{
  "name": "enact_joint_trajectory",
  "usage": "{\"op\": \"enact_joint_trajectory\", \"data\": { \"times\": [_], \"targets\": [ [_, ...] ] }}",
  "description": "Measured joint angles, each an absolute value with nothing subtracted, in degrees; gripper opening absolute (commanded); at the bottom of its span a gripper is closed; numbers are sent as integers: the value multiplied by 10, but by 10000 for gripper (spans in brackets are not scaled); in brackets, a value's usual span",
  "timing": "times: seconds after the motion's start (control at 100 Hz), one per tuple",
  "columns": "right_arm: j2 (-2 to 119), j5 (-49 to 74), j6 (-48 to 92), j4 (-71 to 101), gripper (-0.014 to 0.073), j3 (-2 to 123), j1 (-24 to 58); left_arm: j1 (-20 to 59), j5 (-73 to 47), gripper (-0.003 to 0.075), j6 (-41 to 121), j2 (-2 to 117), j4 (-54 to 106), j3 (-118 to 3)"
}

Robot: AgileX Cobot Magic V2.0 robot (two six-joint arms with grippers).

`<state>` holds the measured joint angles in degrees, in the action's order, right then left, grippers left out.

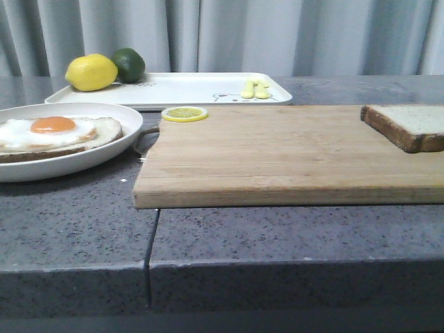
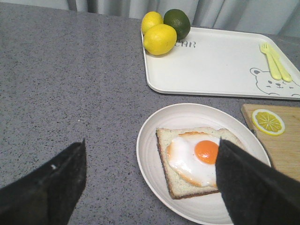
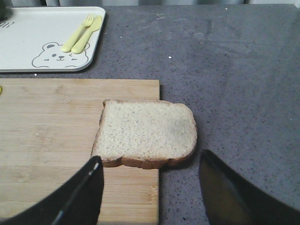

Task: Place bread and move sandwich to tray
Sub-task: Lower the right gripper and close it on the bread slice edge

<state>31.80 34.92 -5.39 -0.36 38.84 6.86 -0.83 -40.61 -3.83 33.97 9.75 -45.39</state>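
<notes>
L pincer: two matte black fingers, broad wedge shape, slightly fuzzy/textured surface, tiny pale fleck on one. R pincer: fingers were black too, also matte and slightly fuzzy. No cables, screws or markings visible on either.

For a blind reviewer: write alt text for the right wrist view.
A square pale bread slice with brown crust lies half on a wooden cutting board, overhanging onto the grey stone counter, between the open black right gripper fingers. A white bear-print tray holds yellow cutlery.
</notes>
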Motion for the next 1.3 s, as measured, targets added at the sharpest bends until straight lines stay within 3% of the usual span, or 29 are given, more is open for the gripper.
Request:
{"op": "enact_joint_trajectory", "data": {
  "times": [0.84, 1.07, 1.3],
  "targets": [
    [319, 331, -51, 34, 459, 388, 69, -8, -407, 533, -38, 340, 98, -454],
    [354, 306, 31, 128, 459, 388, 52, -8, -407, 533, -38, 340, 98, -454],
    [422, 300, 191, 301, 459, 388, -40, -8, -407, 533, -38, 340, 98, -454]
  ]
}}
